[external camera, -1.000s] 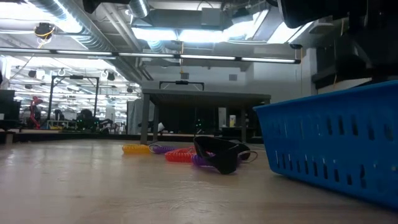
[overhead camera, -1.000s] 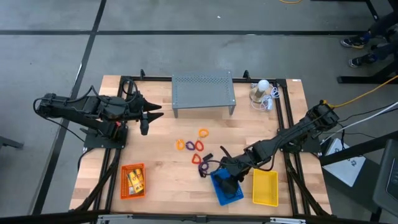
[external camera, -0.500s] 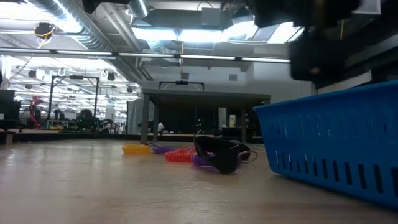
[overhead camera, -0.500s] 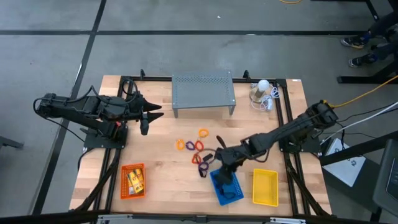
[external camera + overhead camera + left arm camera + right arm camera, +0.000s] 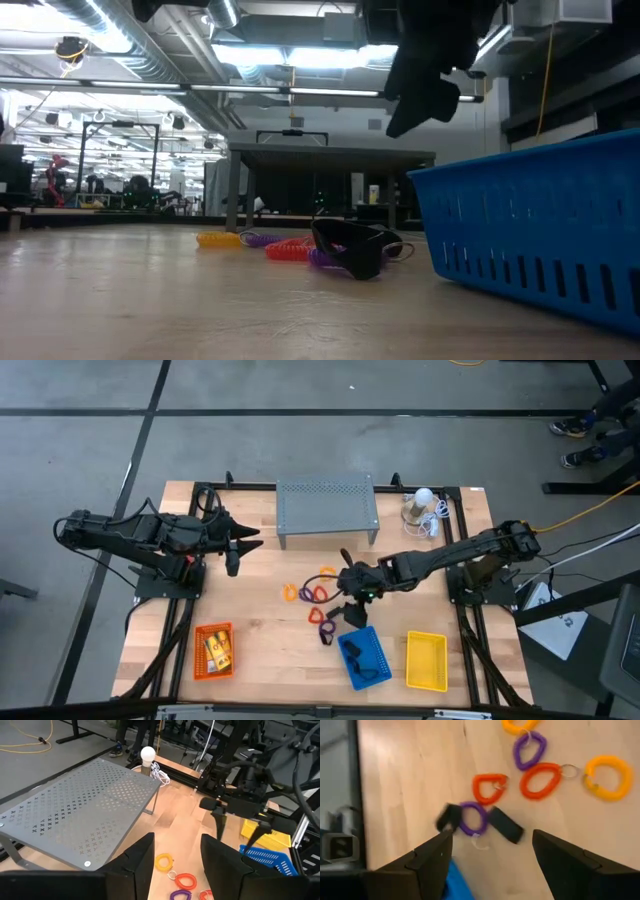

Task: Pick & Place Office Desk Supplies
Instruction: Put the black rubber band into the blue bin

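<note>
Pale wood planks make up the table top, and at its left the left gripper hangs above the boards with its two dark fingers parted and nothing between them, pointing toward the grey perforated metal shelf. Near the table's front left corner sits a small orange plastic basket with yellow-orange packets in it — well apart from either gripper.

Toward the middle lies a loose cluster of thin coiled loops in orange, purple and yellow, with small black clip-like pieces among them (in the right wrist view one purple loop lies between two black pieces, touching both). The right gripper hovers over this cluster, just above its right side, fingers spread wide and empty; in the low view it hangs clear of the table, touching nothing.

Just in front of it lies the blue slotted plastic basket, with dark pieces inside — what they are I cannot tell. Beside that, further right, sits a yellow plastic basket. At the far right edge a white round bulb stands with its white cord.
</note>
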